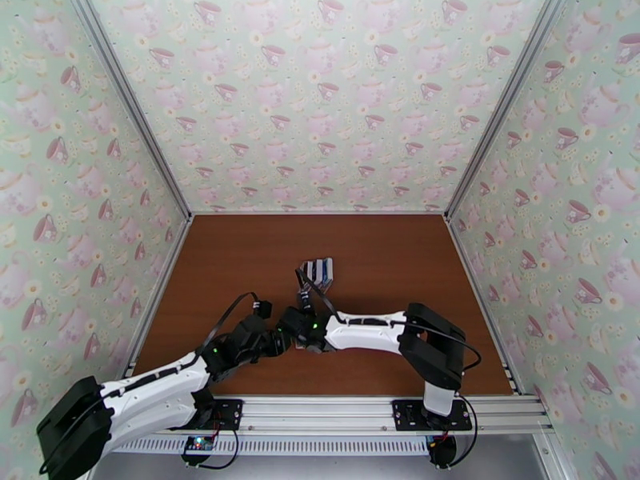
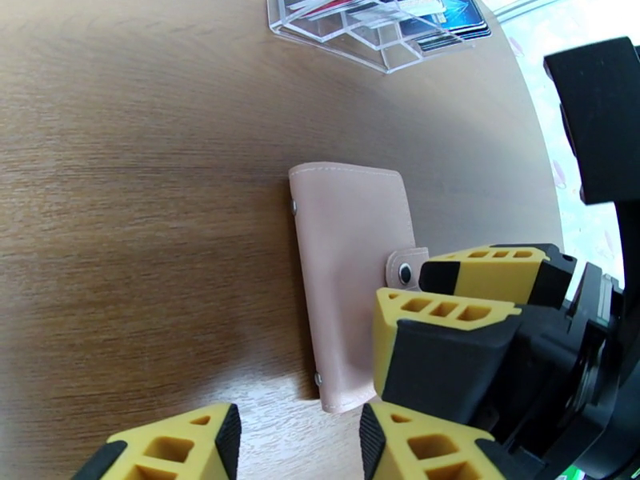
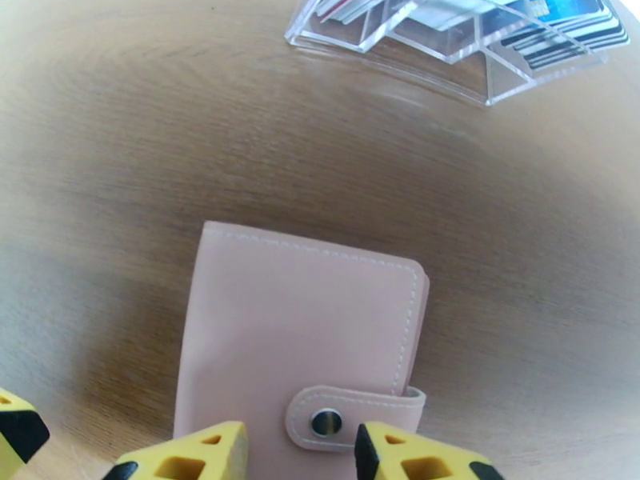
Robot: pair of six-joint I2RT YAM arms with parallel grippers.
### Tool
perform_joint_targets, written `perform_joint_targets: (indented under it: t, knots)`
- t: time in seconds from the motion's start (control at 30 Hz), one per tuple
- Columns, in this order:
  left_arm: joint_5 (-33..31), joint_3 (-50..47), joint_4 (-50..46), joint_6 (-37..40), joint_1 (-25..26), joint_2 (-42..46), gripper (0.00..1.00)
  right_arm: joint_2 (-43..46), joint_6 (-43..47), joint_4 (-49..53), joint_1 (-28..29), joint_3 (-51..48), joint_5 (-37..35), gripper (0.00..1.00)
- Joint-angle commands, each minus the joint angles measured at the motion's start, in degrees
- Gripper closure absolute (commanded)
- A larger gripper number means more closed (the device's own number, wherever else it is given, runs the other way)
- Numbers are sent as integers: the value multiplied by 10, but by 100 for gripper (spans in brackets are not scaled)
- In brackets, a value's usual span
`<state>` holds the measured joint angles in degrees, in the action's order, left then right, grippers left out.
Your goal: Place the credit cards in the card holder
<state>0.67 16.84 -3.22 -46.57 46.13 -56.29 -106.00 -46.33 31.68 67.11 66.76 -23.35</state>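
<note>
The card holder (image 3: 296, 338), a pink wallet, lies closed and flat on the wooden table, its snap tab (image 3: 326, 422) fastened. My right gripper (image 3: 300, 458) is open, with a fingertip on either side of the snap tab and clear of it. In the left wrist view the card holder (image 2: 348, 258) lies just ahead of my open left gripper (image 2: 292, 450), whose fingers hold nothing. My right gripper (image 2: 404, 288) comes in there from the right over the tab. The credit cards (image 3: 552, 22) stand in a clear rack farther back. From above, both grippers meet over the wallet and mostly cover it.
The clear slotted plastic rack (image 1: 318, 271) holding the cards (image 2: 436, 14) sits mid-table just beyond the grippers. Patterned walls close in the table (image 1: 240, 258) on three sides. A metal rail (image 1: 336, 410) with the arm bases runs along the near edge.
</note>
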Motion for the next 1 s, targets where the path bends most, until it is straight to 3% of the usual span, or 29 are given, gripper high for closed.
perform_joint_targets:
  t: [0.0,0.53,0.97]
  knots:
    - [-1,-8,-1,-5,3,4,53,-17,-11,11,-4,21,-14,58]
    - [10,-11,31,-3,3,-25,53,-47,-16,13,-22,23,-15,62]
    - [12,-5,68,-2,3,-68,53,-48,-13,-2,-27,7,-8,79]
